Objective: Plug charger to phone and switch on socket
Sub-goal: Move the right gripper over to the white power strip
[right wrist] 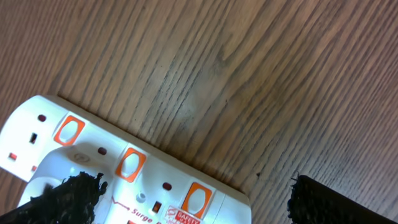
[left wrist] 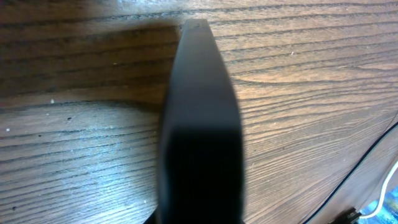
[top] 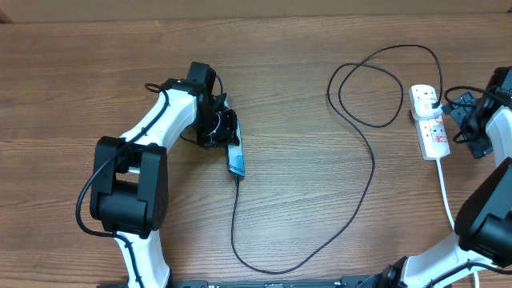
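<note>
The phone (top: 234,157) is held above the wooden table left of centre, with the charger cable (top: 352,216) running from its near end. The cable loops right and up to a black plug (top: 433,102) in the white socket (top: 430,122). My left gripper (top: 225,128) is at the phone's far end. In the left wrist view the phone, held edge-on in its fingers (left wrist: 196,37), is one dark shape over bare wood. The black cable and a white cord show at the bottom right. My right gripper (top: 458,120) is open beside the socket. One of its fingers (right wrist: 199,202) is over the socket (right wrist: 155,180), the other over bare wood.
The socket's white cord (top: 445,188) runs toward the table's near edge at the right. The black cable makes a wide loop (top: 368,88) at the back, right of centre. The left arm's base (top: 181,282) stands at the front left.
</note>
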`<state>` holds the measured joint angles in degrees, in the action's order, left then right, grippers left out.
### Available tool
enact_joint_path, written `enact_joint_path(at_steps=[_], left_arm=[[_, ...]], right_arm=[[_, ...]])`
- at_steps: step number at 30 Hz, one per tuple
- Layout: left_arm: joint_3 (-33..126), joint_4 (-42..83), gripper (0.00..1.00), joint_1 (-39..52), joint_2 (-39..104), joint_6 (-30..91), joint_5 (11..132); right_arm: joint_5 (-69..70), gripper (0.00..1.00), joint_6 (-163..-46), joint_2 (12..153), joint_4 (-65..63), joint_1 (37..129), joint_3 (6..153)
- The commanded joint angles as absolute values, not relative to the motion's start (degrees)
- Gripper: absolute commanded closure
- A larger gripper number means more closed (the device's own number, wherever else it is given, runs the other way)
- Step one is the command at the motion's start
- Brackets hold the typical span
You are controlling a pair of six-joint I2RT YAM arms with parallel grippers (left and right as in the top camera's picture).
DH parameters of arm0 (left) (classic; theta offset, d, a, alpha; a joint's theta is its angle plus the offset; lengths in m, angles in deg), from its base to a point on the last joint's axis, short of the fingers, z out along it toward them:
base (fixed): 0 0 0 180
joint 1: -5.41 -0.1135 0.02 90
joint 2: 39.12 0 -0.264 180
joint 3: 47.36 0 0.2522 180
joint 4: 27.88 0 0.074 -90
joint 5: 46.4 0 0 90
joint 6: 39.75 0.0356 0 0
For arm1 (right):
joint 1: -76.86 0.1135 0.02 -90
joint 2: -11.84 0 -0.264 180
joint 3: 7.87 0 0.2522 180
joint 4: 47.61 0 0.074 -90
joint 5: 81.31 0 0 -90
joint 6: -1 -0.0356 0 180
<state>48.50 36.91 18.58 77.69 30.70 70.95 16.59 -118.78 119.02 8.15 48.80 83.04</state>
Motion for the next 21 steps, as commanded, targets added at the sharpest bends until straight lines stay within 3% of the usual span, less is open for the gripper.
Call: enact_joint_path(at_steps=[1,21], left_arm=[[48.5,37.0,0.96,19.0,77.8,30.9,71.5],[48.5,36.8,0.96,19.0,77.8,30.9,71.5]], right_arm=[[16.8,0.0,-118.7,120.1,7.7,48.5,83.8],[11.3,0.0,-117.4,128.5,5.7,48.7,83.8]])
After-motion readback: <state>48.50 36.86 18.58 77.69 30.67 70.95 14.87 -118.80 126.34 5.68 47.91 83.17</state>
